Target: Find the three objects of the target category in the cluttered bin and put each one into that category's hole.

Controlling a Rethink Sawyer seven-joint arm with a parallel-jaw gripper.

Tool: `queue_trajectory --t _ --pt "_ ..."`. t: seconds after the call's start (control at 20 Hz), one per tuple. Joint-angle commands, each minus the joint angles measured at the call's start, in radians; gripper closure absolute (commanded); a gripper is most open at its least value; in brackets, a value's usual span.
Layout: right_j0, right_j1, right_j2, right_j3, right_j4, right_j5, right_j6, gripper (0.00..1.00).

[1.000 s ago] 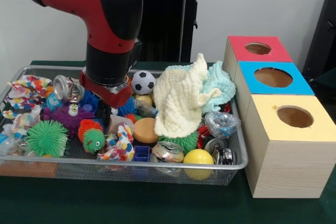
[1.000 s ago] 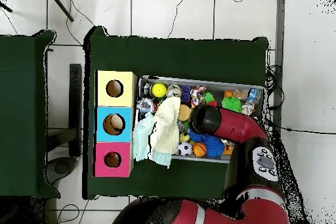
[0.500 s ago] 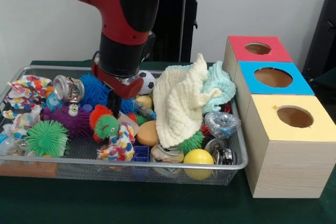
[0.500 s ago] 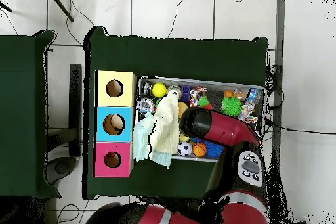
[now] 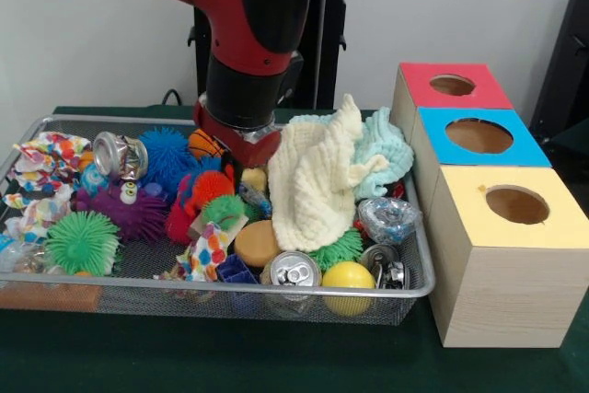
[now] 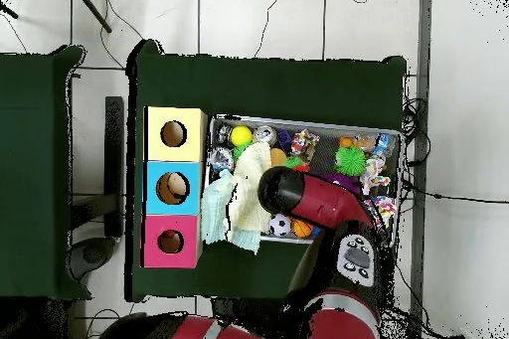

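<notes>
Green table (image 5: 276, 365) | wire bin (image 5: 405, 294) cluttered | cream cloth (image 5: 317, 181) beside gripper (image 5: 230, 172) | finger state unclear, seemingly hidden by toys

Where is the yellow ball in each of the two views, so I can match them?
Front view: the yellow ball lies at the bin's near rim, right of the middle, beside a can.
Overhead view: the yellow ball lies in the bin's upper left corner, next to the yellow box.
Shared landmark: the yellow box, the nearest box to the ball in both views.

Cloth (image 5: 322, 181) in bin (image 5: 276, 287); boxes (image 5: 502, 255) beside bin.
</notes>
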Motion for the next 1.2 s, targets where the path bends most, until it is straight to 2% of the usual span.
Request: queue_trajectory --t 0.05,0.6,0.8,0.95,1.2 --pt "0.046 0.047 0.094 0.085 0.125 -0.013 0.303 1.00" --pt "0.102 0.062 0.055 0.092 0.206 -0.018 0.283 1.00" --pt "0.068 0.066 0.087 0.099 0.221 -0.054 0.237 1.00" --pt "0.011 0.075 0.108 0.072 0.184 -0.102 0.151 1.00" --pt "0.021 0.072 0.054 0.040 0.127 -0.104 0.107 1.00"
